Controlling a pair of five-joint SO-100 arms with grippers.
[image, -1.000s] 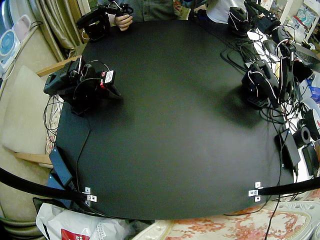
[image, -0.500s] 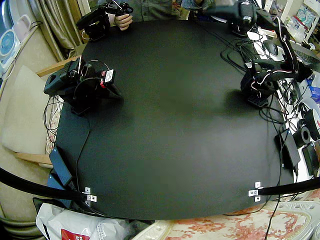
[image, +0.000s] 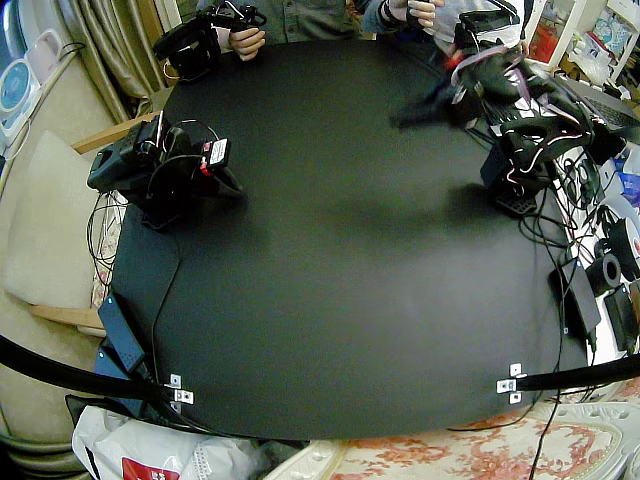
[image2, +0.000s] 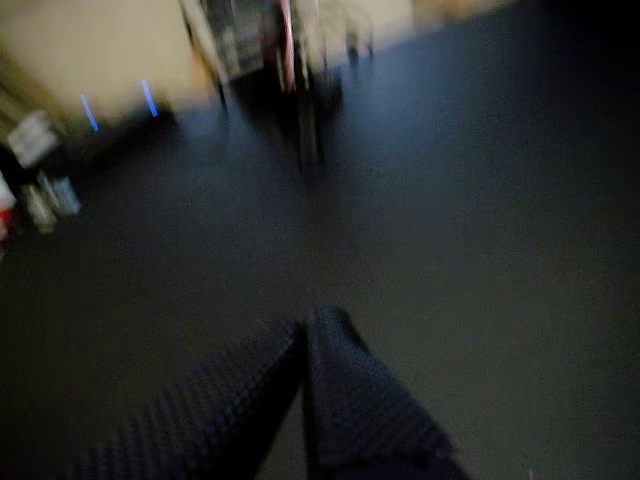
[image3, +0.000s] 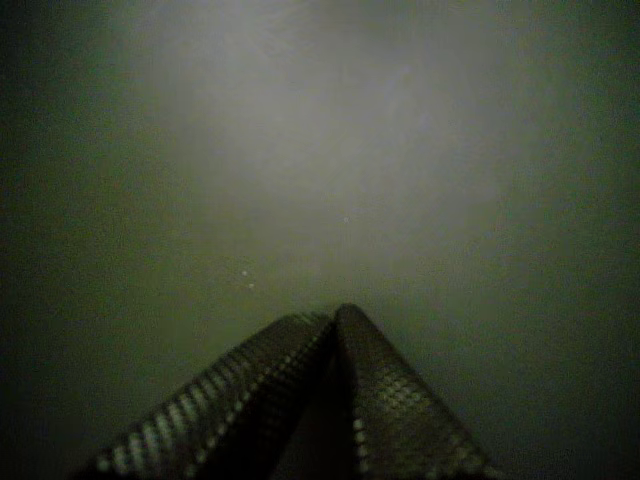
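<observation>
A round black table (image: 340, 280) fills the fixed view, its top bare of any loose thing, so that the surface itself is what lies nearest both pincers. Two arms stand at opposite edges. The right arm (image: 160, 165) sits folded low over its base, a pose that reads as rest. The left arm (image: 520, 110) stretches out above the table's far part and shows only as a blur. The right gripper (image3: 333, 315) points down at the table from close by; in a wrist view its two textured fingers meet at the tips and clasp nothing, with only bare tabletop ahead. The left gripper (image2: 305, 325) is likewise pressed closed and empty; its smeared wrist view looks along the table towards the right arm at the opposite edge, so it hangs clear of the surface rather than on it. Two hands (image: 245, 40) of people show at the far edge, well apart from both pincers. A tangle of cables (image: 560, 220) crowds the edge by the left arm, probably kept there to leave the middle free. Two small metal brackets (image: 175, 388) sit at the near rim, one at each end of it, each where a black strap meets the table, seemingly as anchors.
</observation>
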